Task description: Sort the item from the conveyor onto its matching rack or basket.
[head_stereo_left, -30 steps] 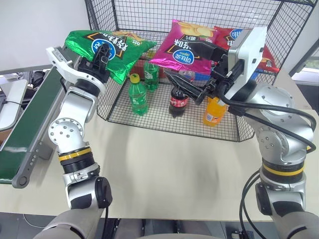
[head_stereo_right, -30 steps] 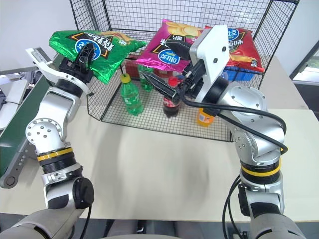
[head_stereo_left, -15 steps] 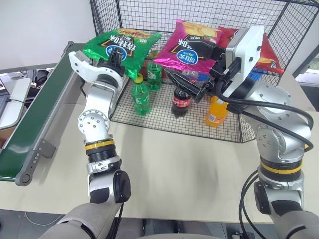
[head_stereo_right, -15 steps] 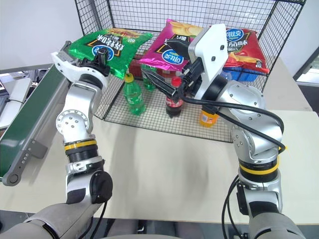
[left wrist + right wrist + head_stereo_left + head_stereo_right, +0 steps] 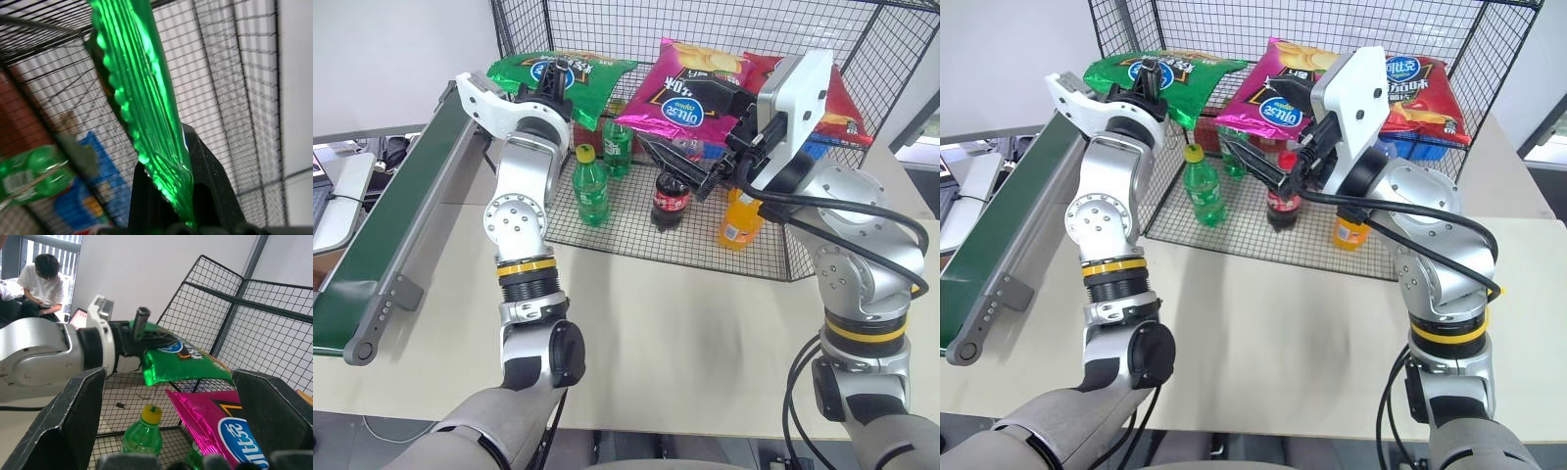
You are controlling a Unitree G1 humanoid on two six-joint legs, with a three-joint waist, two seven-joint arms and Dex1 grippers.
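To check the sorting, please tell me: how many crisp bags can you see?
3: the green bag pinched in the left gripper at the rack's left; the magenta bag in the middle; the red bag at the right. Others may be hidden.

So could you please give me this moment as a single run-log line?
left gripper: jaws shut on green crisp bag | bag: at rack upper level, beside magenta bag | right gripper: jaws open, empty
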